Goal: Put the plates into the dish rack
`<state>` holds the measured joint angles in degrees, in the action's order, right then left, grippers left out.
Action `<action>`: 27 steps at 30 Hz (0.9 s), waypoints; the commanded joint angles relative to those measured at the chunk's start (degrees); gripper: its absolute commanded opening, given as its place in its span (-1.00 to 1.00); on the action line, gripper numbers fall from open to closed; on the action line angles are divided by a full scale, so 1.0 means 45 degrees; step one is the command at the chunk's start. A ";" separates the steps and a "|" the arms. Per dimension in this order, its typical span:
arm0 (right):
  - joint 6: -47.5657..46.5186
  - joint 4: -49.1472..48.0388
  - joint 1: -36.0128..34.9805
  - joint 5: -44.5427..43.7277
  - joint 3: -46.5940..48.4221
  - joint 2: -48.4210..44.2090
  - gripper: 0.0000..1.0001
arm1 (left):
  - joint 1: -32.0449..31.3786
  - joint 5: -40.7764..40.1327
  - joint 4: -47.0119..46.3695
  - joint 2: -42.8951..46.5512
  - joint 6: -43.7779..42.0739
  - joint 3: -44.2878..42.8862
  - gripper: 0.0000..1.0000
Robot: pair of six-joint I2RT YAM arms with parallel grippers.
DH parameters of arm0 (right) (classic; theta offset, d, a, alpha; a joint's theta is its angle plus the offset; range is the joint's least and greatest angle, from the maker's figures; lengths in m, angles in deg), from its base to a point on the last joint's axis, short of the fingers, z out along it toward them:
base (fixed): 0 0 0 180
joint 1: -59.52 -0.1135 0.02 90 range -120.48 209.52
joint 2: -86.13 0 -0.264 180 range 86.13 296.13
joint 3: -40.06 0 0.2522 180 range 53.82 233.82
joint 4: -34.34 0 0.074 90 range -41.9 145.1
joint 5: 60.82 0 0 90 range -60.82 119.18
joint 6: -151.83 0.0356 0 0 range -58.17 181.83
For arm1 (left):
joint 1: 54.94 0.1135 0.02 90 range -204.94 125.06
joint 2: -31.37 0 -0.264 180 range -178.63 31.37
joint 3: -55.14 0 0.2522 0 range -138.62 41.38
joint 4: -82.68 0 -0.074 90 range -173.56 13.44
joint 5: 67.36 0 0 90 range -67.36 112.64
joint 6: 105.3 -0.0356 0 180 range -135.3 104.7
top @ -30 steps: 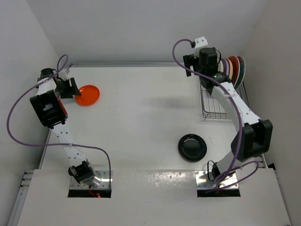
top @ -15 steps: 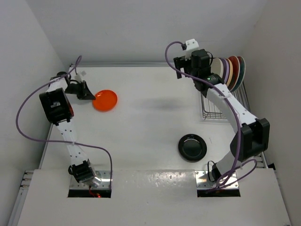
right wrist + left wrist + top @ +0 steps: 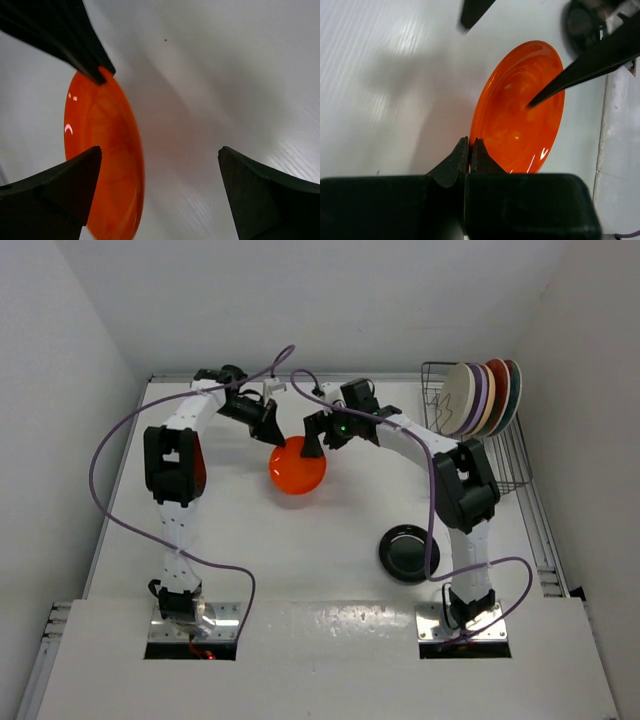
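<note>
Orange plate [image 3: 105, 150] between wide-spread fingers [image 3: 265, 200]

My right fingers [image 3: 260, 195] look matt black plastic; orange plate [image 3: 520, 120] is glossy, smooth; black plate [image 3: 408, 552] glossy; table [image 3: 380, 100] matt white, faintly ribbed; dish rack [image 3: 512, 462] is thin metal wire.

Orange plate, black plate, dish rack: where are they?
orange plate [image 3: 297, 466]: top external view, middle of its face.
black plate [image 3: 408, 553]: top external view, its centre.
dish rack [image 3: 508, 462]: top external view, bare wire floor.

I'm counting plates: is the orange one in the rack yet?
Out. The left tool holds the orange plate over the table, apart from the dish rack.
</note>
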<state>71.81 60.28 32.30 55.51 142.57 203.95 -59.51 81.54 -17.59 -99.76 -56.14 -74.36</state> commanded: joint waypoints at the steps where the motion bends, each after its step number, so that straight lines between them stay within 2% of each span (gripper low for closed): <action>1: 0.0459 0.0006 0.0073 0.2234 0.1390 0.0066 0.95 | -0.0231 0.1383 0.0808 0.1112 -0.1239 -0.0627 -1.00; 3: 0.0692 -0.0011 0.0092 0.2624 0.1139 0.0107 0.80 | -0.0232 0.1561 0.0692 0.1250 -0.0984 -0.0764 -1.00; 5: 0.1158 -0.0305 0.0092 0.2763 0.0593 0.0126 0.42 | -0.0350 0.1892 0.0554 0.1522 -0.0692 -0.0881 -1.00; 6: 0.1258 -0.0518 0.0073 0.2782 0.0494 0.0049 -0.05 | -0.0350 0.1893 0.0167 0.1523 -0.0497 -0.0881 -1.00; 8: 0.1550 -0.0559 0.0170 0.2821 0.0086 -0.0127 -0.56 | -0.0350 0.1777 -0.0167 0.1660 0.0106 -0.0881 -1.00; 9: 0.1688 -0.0927 0.0248 0.2802 -0.0092 -0.0418 -0.90 | -0.0214 0.1234 -0.0440 0.1776 0.0536 -0.0881 -1.00; 10: 0.1805 -0.1201 0.0326 0.2570 -0.0248 -0.0556 -1.00 | -0.0213 0.0784 -0.1061 0.1777 0.1004 -0.0881 -0.85; 11: 0.2000 -0.1359 0.0482 0.2432 -0.0907 -0.1176 -1.00 | -0.0213 0.0180 -0.1338 0.1777 0.1860 -0.0881 -0.32; 12: 0.2137 -0.1902 0.0657 0.2141 -0.1107 -0.1433 -1.00 | -0.0213 -0.1315 -0.1573 0.1777 0.2255 -0.1055 -0.04; 14: 0.2411 -0.2257 0.1066 0.1672 -0.1557 -0.2347 -1.00 | -0.0213 -0.2981 -0.2276 0.1894 0.3442 -0.1193 0.31; 15: 0.2412 -0.2317 0.1359 0.1244 -0.1810 -0.2605 -1.00 | -0.0213 -0.3860 -0.2510 0.1894 0.3779 -0.1309 0.59; 16: 0.2238 -0.2259 0.1497 0.1007 -0.1851 -0.2840 -1.00 | -0.0213 -0.5706 -0.2880 0.2049 0.4111 -0.1446 0.75; 17: 0.2101 -0.2123 0.1924 -0.0194 -0.1851 -0.3558 -1.00 | -0.0213 -0.6807 -0.3058 0.2050 0.4463 -0.1447 0.91; 18: 0.1867 -0.1948 0.2025 -0.0747 -0.1793 -0.3836 -1.00 | -0.0213 -0.7978 -0.3214 0.2050 0.5065 -0.1621 0.97; 19: 0.1091 -0.1540 0.2161 -0.1371 -0.1715 -0.4070 -1.00 | -0.0213 -1.0155 -0.3216 0.2050 0.5265 -0.1739 1.00; 20: 0.0774 -0.1362 0.2414 -0.3679 -0.1618 -0.4692 -1.00 | -0.0097 -1.1047 -0.3332 0.2050 0.5267 -0.1856 1.00; 22: -0.1040 -0.1069 0.2592 -0.5334 -0.1111 -0.4951 -1.00 | -0.0096 -1.2649 -0.3333 0.2167 0.5151 -0.1857 1.00; 23: -0.1548 -0.1048 0.2786 -0.8108 -0.0838 -0.5068 -1.00 | -0.0096 -1.2967 -0.3333 0.2167 0.5150 -0.1857 1.00; 24: -0.3139 -0.1318 0.2826 -0.8986 -0.0604 -0.4895 -1.00 | -0.0096 -1.3376 -0.3333 0.2303 0.4956 -0.1741 1.00; 26: -0.4261 -0.1787 0.3450 -1.1561 -0.0368 -0.4582 -1.00 | -0.0096 -1.3496 -0.3449 0.2304 0.4954 -0.1410 1.00; 27: -0.4577 -0.2273 0.3607 -1.1979 -0.0270 -0.4407 -1.00 | -0.0096 -1.3498 -0.3450 0.2304 0.4838 -0.1408 1.00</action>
<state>63.13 54.91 46.70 22.11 139.16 182.97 -60.39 29.30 -31.20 -93.75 -35.31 -80.66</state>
